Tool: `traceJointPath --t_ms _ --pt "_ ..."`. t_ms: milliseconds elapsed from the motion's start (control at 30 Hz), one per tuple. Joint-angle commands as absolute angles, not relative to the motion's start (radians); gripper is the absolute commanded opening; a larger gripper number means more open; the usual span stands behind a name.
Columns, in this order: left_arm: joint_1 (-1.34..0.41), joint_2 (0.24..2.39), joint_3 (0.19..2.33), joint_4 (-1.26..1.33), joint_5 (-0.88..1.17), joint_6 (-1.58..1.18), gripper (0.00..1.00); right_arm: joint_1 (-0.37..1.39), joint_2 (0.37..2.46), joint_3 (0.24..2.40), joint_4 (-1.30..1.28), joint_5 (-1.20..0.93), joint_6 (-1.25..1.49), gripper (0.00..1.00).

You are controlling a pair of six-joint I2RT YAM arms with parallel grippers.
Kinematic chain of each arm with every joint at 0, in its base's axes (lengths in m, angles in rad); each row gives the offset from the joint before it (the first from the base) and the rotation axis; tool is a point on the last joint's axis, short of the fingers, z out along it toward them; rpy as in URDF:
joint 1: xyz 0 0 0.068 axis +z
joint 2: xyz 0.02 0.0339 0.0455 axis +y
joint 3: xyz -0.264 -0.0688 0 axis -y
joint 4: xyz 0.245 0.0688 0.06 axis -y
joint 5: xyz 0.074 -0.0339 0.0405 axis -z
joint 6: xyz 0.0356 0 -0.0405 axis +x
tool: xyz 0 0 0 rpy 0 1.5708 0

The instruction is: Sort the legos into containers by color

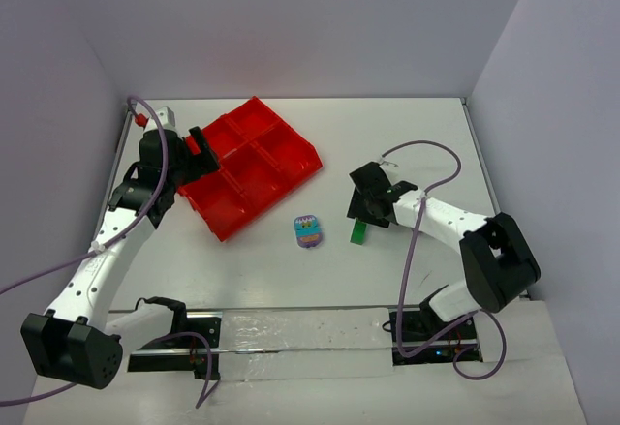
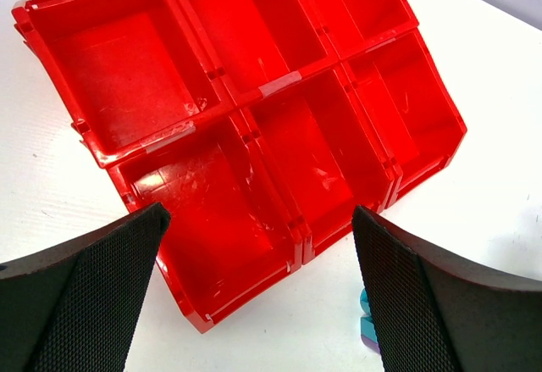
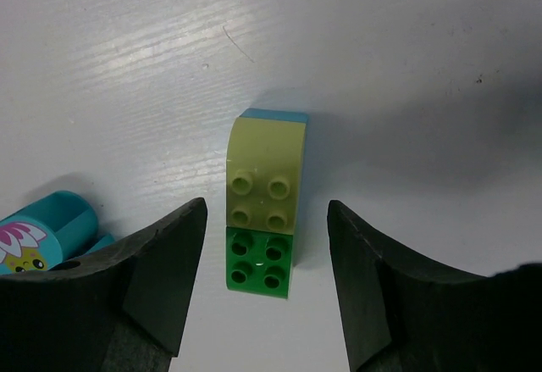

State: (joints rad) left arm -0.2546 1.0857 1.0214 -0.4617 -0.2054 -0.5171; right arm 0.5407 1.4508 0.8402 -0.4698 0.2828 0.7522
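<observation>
The red tray (image 1: 254, 166) with its square compartments lies at the back left; every compartment that shows in the left wrist view (image 2: 254, 75) is empty. My left gripper (image 1: 203, 147) hovers open and empty over the tray's left corner (image 2: 258, 219). A clump of a green brick (image 3: 260, 262), a yellow-green brick (image 3: 264, 173) and a teal one beneath lies on the table (image 1: 358, 231). My right gripper (image 1: 365, 214) is open just above it, one finger on each side (image 3: 267, 219), not touching. A teal and purple clump (image 1: 308, 231) lies left of it (image 3: 42, 232) (image 2: 367, 325).
White table (image 1: 407, 144) with grey walls on three sides. A clear strip (image 1: 291, 333) runs along the near edge between the arm bases. Purple cables loop beside both arms.
</observation>
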Motion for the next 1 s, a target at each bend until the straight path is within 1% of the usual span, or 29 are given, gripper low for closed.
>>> traceJointPath --t_ms 0,133,200,267,367,433,467,500,567,633,700,833,900,967 --pt "-0.259 1.083 1.031 -0.445 -0.211 -0.531 0.99 0.549 1.490 0.903 -0.445 0.334 0.747 0.59" --pt "-0.259 1.086 1.032 -0.442 -0.201 -0.522 0.99 0.549 1.505 0.911 -0.440 0.331 0.744 0.55" --pt "-0.259 1.091 1.032 -0.441 -0.196 -0.523 0.99 0.549 1.505 0.914 -0.439 0.334 0.741 0.47" --pt "-0.259 1.098 1.035 -0.440 -0.189 -0.527 0.99 0.549 1.508 0.917 -0.439 0.331 0.735 0.43" --pt "-0.260 1.103 1.037 -0.436 -0.174 -0.524 0.99 0.550 1.523 0.930 -0.450 0.331 0.731 0.43" --pt "-0.262 1.103 1.036 -0.436 -0.164 -0.522 0.99 0.550 1.524 0.926 -0.449 0.334 0.728 0.41" --pt "-0.262 1.102 1.035 -0.436 -0.161 -0.520 0.99 0.549 1.524 0.924 -0.447 0.335 0.727 0.39" --pt "-0.261 1.101 1.035 -0.437 -0.163 -0.518 0.99 0.549 1.524 0.923 -0.445 0.335 0.728 0.35" --pt "-0.261 1.099 1.033 -0.440 -0.169 -0.516 0.99 0.549 1.522 0.926 -0.444 0.332 0.726 0.24" --pt "-0.261 1.098 1.032 -0.440 -0.164 -0.512 0.99 0.549 1.508 0.932 -0.434 0.313 0.720 0.18" --pt "-0.261 1.101 1.034 -0.445 -0.152 -0.500 0.99 0.550 1.472 0.927 -0.384 0.206 0.666 0.15" --pt "-0.276 1.152 1.071 -0.508 -0.209 -0.506 0.99 0.549 1.314 0.871 -0.196 -0.091 0.562 0.16" --pt "-0.278 1.175 1.094 -0.540 -0.178 -0.514 0.99 0.549 1.269 0.865 -0.121 -0.185 0.531 0.17" --pt "-0.284 1.173 1.093 -0.522 -0.096 -0.511 0.99 0.549 1.237 0.869 -0.072 -0.295 0.508 0.17"
